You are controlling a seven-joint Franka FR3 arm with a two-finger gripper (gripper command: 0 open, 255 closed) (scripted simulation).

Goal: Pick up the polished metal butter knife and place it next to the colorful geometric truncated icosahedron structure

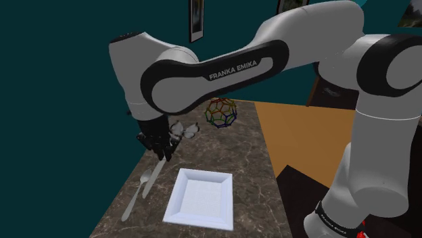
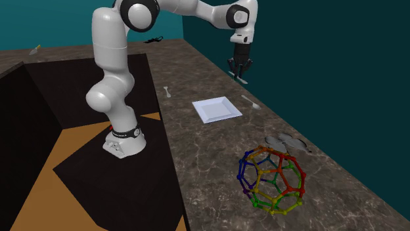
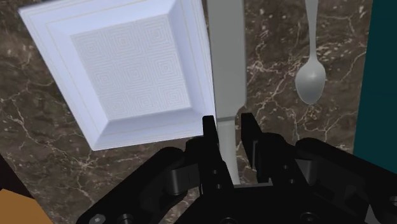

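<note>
A dark marbled counter (image 1: 253, 159) runs along a teal wall.

Shoulder view: the jaws are clenched on the butter knife (image 1: 157, 174), which is held roughly level near the counter's wall-side edge. It appears to be lifted clear of the surface. A spoon (image 1: 134, 197) lies just beside it, and a white square plate (image 1: 201, 198) lies toward the counter's middle. The wire icosahedron (image 1: 221, 112) stands farther along the counter. Pale glassy items (image 1: 184, 130) lie between it and the knife.

Second exterior view: open counter lies between the plate and the icosahedron, and on the icosahedron's stand side. The wall-side strip is narrow and holds the glassy items.

Wrist view: the jaws grip only the narrow handle, and the long blade extends well beyond them.

Hazards:
- The smooth handle may pivot or slip during transfer, because the blade overhangs the grip.
- A low carry along the wall-side edge may strike the glassy items.
- Contact with the light wire frame may roll it toward a counter edge.

Route over the middle of the counter.
</note>
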